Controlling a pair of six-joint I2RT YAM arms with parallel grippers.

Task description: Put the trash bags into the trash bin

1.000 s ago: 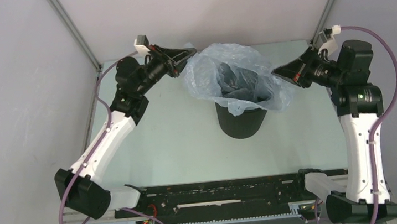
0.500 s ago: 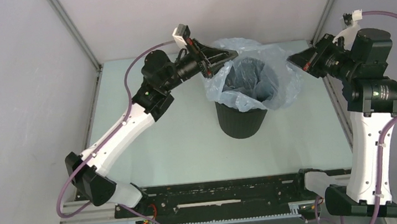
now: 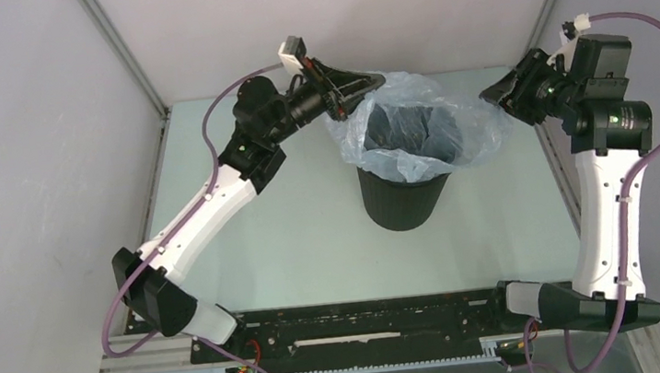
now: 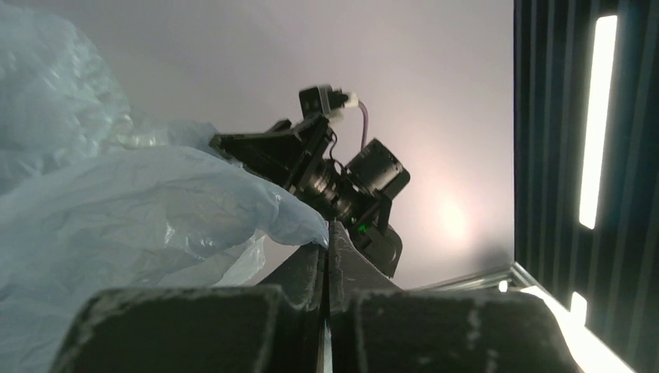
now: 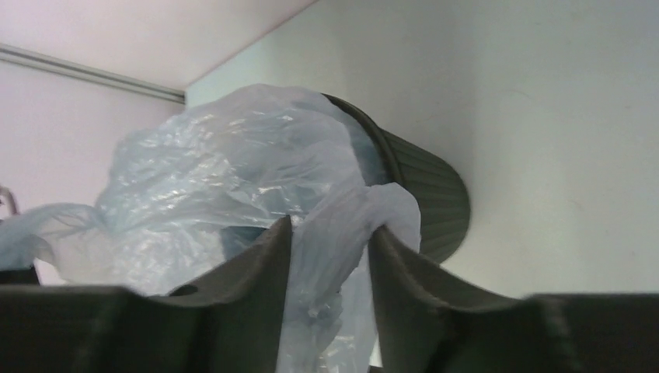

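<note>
Pale green table [image 3: 295, 236], walled on three sides. Stretched over it from the near edge, left arm [image 3: 208, 204] and right arm [image 3: 599, 186], both bent toward the far middle. Between their ends, draped in and over the bin [image 3: 402, 205]: bag [image 3: 477, 139], thin, blue-grey, wrinkled. Lines the open mouth, sags into the hollow, spills out past the rim all round and spreads widest to the right. Covers the upper wall, leaves the lower wall bare. Under it, the bin, black and ribbed, upright on the table near the far middle. At the bag's far-left edge, left gripper [image 3: 376, 80], clenched on a corner of the film; from the left wrist, fingers [image 4: 353, 284] pressed together with the bag [image 4: 140, 210] pinched at their tips. At the bag's right edge, right gripper [image 3: 489, 96], jaws parted; from the right wrist, a fold of bag [image 5: 334, 249] in the gap between the fingers [image 5: 249, 287], bin [image 5: 427, 194] just beyond.
</note>
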